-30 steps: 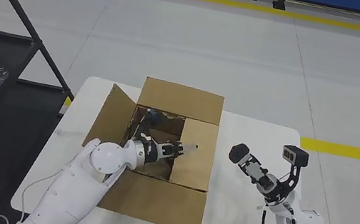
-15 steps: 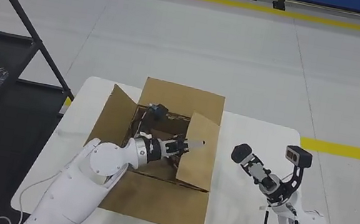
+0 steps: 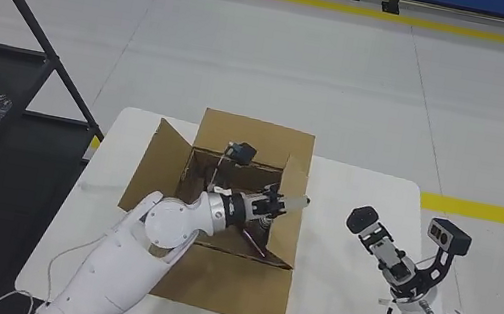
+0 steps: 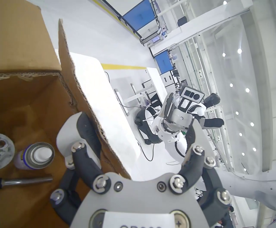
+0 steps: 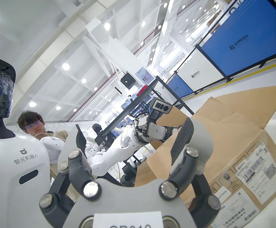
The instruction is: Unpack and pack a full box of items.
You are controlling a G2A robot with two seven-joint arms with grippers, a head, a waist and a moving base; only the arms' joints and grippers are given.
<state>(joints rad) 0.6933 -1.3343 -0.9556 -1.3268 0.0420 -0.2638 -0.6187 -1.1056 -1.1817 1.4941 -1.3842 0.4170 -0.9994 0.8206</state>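
Observation:
An open cardboard box (image 3: 255, 139) stands on the white table (image 3: 332, 308). My left gripper (image 3: 276, 205) is open at the box's right flap (image 3: 290, 227), which stands nearly upright. In the left wrist view the gripper (image 4: 138, 127) straddles that flap (image 4: 71, 75), with one finger (image 4: 86, 129) inside the box and the other outside. Deep in the box I see a spray can (image 4: 35, 154), a grey disc with holes and a metal rod (image 4: 28, 181). My right gripper (image 3: 362, 221) hangs open and empty over the table right of the box (image 5: 237, 133).
The near flap (image 3: 228, 290) lies flat toward the table's front edge, and the left flap (image 3: 157, 166) slants outward. A black metal frame (image 3: 21, 25) stands left of the table. Bare tabletop lies between the box and the right arm.
My left gripper has moved right and raised the right flap from flat to nearly upright. The right arm has drawn back to the right.

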